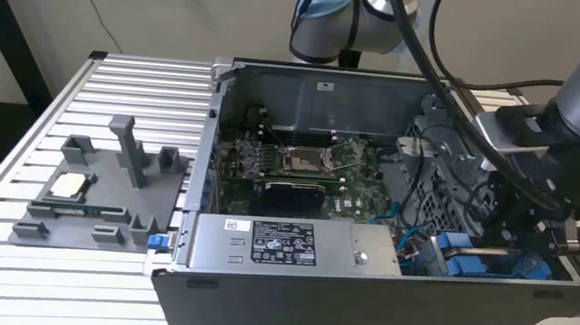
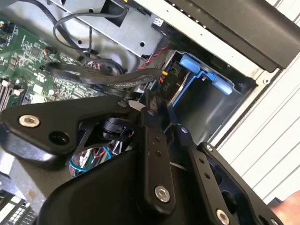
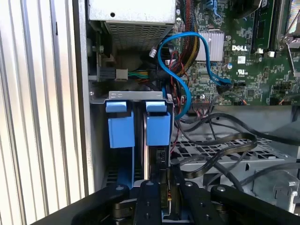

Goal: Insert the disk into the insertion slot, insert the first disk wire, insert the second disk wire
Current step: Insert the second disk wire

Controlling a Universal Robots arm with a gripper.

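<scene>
Down in the case's corner by the power supply [image 1: 294, 243], the end effector [image 3: 164, 190] sits directly over the insertion slot [image 3: 140, 140], its closed fingers [image 3: 151, 206] pinching something thin and dark at the bay's mouth; whether that is the disk's edge or a wire plug I cannot tell. The slot's long axis runs straight away from the fingertips, between the blue rails [image 3: 121, 126], so the bay lies just ahead, in line. Loose black cables [image 3: 220, 150] lie just beside.
</scene>
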